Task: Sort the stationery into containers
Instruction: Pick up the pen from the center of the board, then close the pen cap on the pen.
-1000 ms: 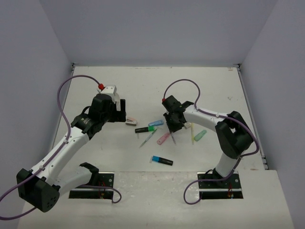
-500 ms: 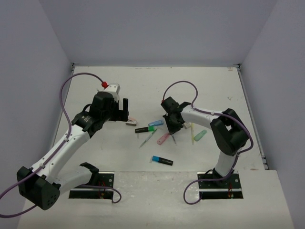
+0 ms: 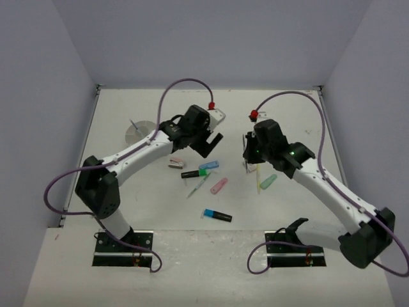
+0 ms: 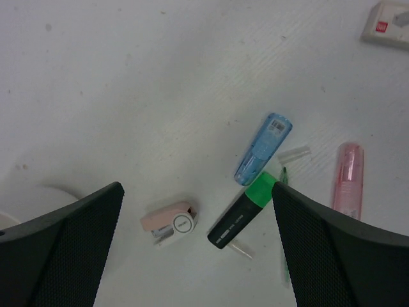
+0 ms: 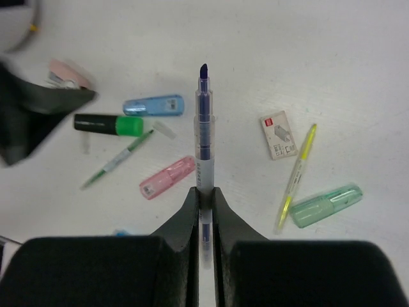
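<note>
Over the table [image 3: 287, 109], pinches a thin purple-tipped pen [image 5: 202, 121] in the right gripper [image 5: 204, 192], tip toward 12 o'clock; holds the left gripper [image 4: 197, 188] spread wide above a green-ended highlighter [image 4: 241, 217], white cup [image 3: 131, 134] at its 9 o'clock.

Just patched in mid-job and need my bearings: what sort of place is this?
Probably a lab test cell: a white table boxed in by plain grey walls, with the left arm and right arm bolted at its near edge.
</note>
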`<action>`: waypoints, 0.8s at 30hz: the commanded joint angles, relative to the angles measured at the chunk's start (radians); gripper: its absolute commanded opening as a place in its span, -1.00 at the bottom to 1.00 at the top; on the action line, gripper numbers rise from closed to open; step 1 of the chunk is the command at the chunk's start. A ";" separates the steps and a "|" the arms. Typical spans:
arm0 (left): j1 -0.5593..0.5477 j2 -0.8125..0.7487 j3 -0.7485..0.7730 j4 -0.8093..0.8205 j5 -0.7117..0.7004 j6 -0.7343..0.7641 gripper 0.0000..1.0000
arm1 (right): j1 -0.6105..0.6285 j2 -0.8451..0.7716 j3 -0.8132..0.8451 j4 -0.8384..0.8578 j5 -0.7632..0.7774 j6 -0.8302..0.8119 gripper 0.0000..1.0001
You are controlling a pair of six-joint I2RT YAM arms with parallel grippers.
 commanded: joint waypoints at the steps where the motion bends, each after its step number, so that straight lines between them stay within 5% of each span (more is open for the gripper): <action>1: -0.143 0.092 0.077 0.006 -0.131 0.337 0.99 | -0.012 -0.154 0.018 -0.074 0.037 -0.003 -1.00; 6: -0.167 0.151 0.115 0.006 0.199 0.499 0.55 | -0.031 -0.266 -0.022 -0.102 0.062 -0.025 -1.00; 8: -0.167 0.187 0.145 -0.025 0.230 0.510 0.18 | -0.042 -0.301 -0.031 -0.112 0.067 -0.027 -1.00; 11: -0.167 0.239 0.142 -0.050 0.235 0.509 -0.03 | -0.046 -0.351 -0.043 -0.118 0.073 -0.033 -1.00; 24: -0.162 0.254 0.014 0.026 0.311 0.590 -0.33 | -0.049 -0.446 -0.041 -0.144 0.079 -0.039 -1.00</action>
